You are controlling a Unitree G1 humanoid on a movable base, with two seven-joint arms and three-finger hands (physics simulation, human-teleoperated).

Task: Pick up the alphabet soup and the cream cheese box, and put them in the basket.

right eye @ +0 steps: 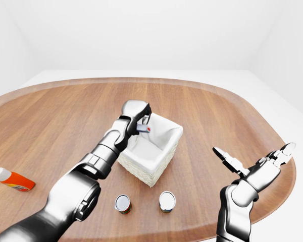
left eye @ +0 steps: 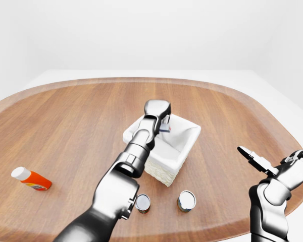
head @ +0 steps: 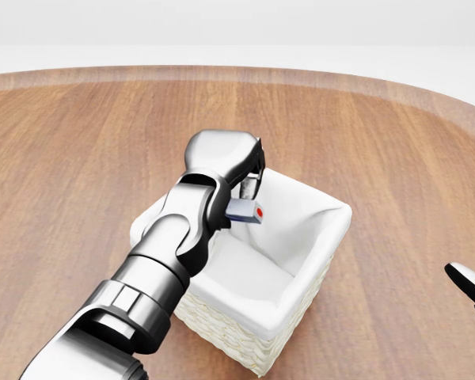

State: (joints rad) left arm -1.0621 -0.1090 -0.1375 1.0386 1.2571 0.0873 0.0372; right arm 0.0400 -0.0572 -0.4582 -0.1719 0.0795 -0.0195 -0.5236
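My left hand [head: 248,190] is shut on the cream cheese box [head: 246,210], a small grey-blue box with a red dot. It hangs just over the top-left inner wall of the basket [head: 334,231], a wicker basket with a white lining. Two upright cans, one [left eye: 142,202] left of the other [left eye: 186,200], stand below the basket in the left-eye view; I cannot tell which is the alphabet soup. My right hand [right eye: 253,162] is open and holds nothing, well to the right of the basket.
An orange bottle with a white cap [left eye: 31,179] lies at the table's far left. The round wooden table [left eye: 65,116] spreads bare wood around the basket, and its edge curves close under the cans and my right hand.
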